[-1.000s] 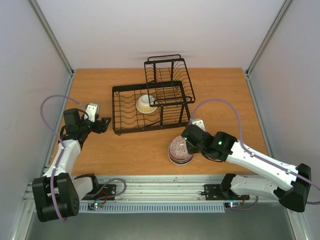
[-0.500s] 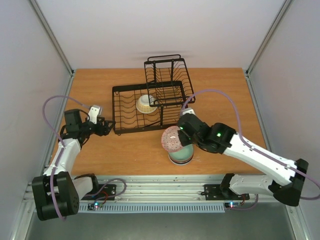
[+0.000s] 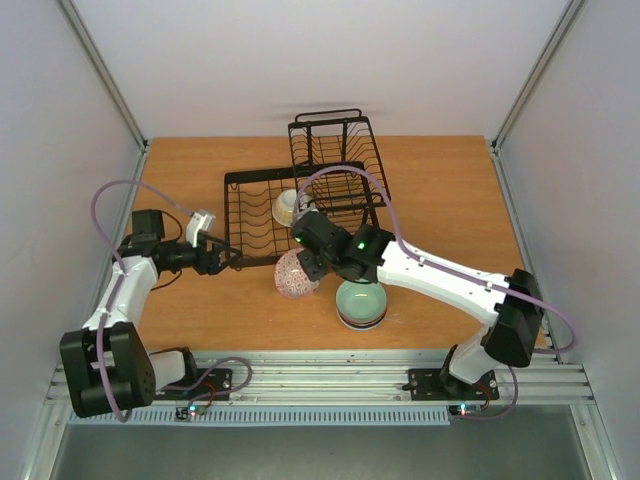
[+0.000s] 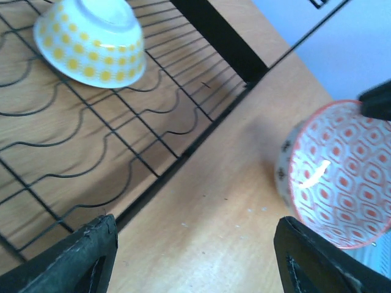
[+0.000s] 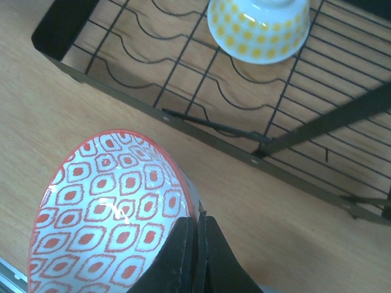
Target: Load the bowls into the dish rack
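right gripper (image 5: 197,223) clamps the red-patterned bowl (image 5: 110,207) by its rim, tilted on edge at mid-frame just below the dish rack (image 3: 260,175), likely for slotting upright; left gripper (image 4: 195,244) hangs spread open.

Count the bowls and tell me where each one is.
3 visible: yellow-dotted bowl in the dish rack; red-patterned bowl held by the right gripper just before the rack; pale green bowl on the table, possibly topping a stack hiding more.
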